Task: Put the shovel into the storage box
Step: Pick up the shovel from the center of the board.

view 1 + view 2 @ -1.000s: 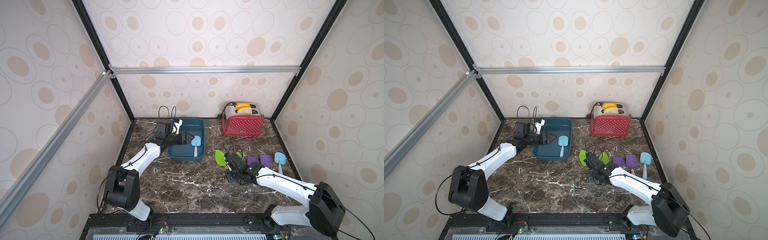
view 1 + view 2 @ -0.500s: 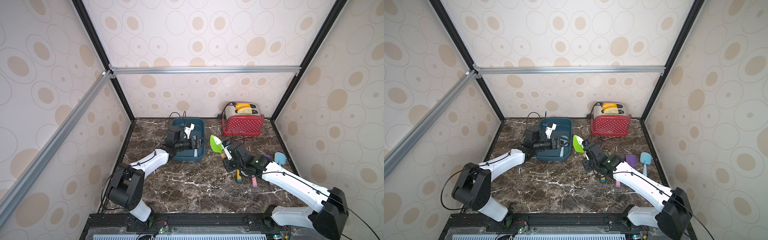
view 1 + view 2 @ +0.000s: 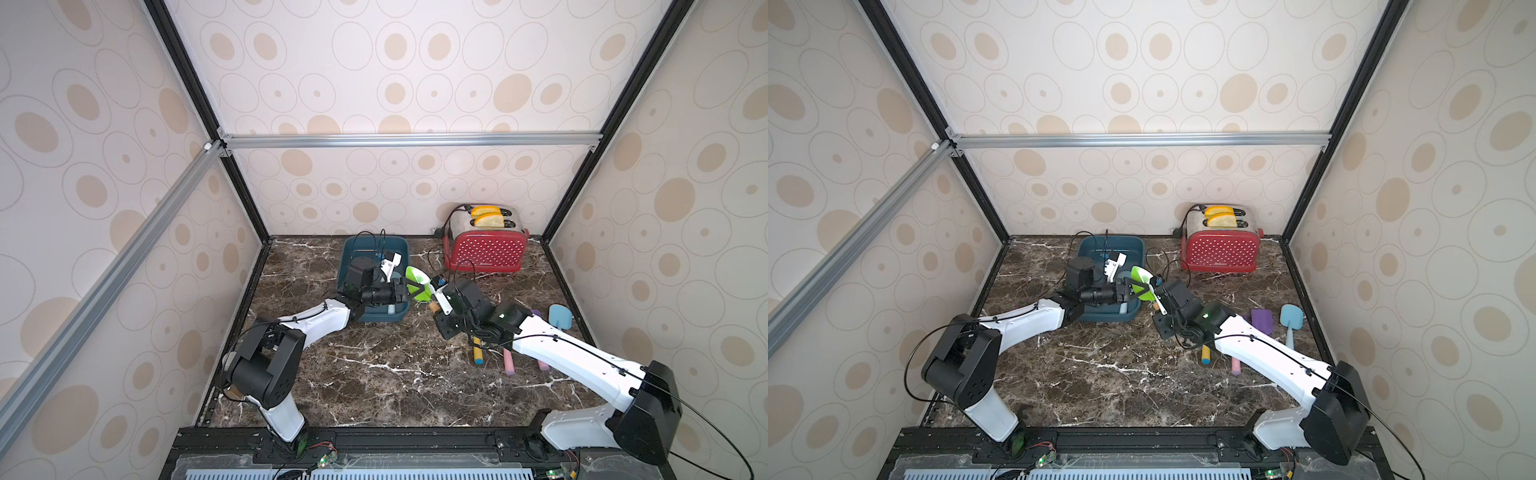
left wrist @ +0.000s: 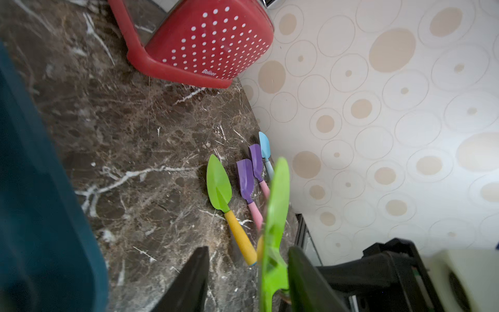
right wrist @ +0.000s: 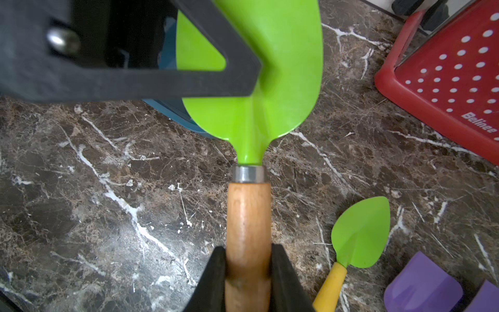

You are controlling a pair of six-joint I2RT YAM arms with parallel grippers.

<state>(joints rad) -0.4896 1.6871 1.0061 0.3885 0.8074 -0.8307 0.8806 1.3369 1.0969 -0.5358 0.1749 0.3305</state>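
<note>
The right gripper [image 5: 248, 259] has its jaws closed on the wooden handle of the shovel [image 5: 270, 108], low on the handle and well below the metal collar. The left gripper [image 4: 247, 252] has its jaws apart on either side of the glossy green blade. One finger lies against the blade and the other shows a gap, so it is not clamped.

The shovel is held above the surface [image 3: 374, 365], with its blade just beside the storage box [image 3: 348, 259] on the side nearer the toaster [image 3: 484, 249]. It is not yet inside.

The shovel looks light and stiff. The thin, smooth blade is probably slippery to pinch, while the round wooden handle offers the surer hold.

Further out, a small green shovel [image 5: 360, 232], purple shovels [image 4: 245, 178] and a pale blue shovel [image 3: 559, 318] lie on the surface.
</note>
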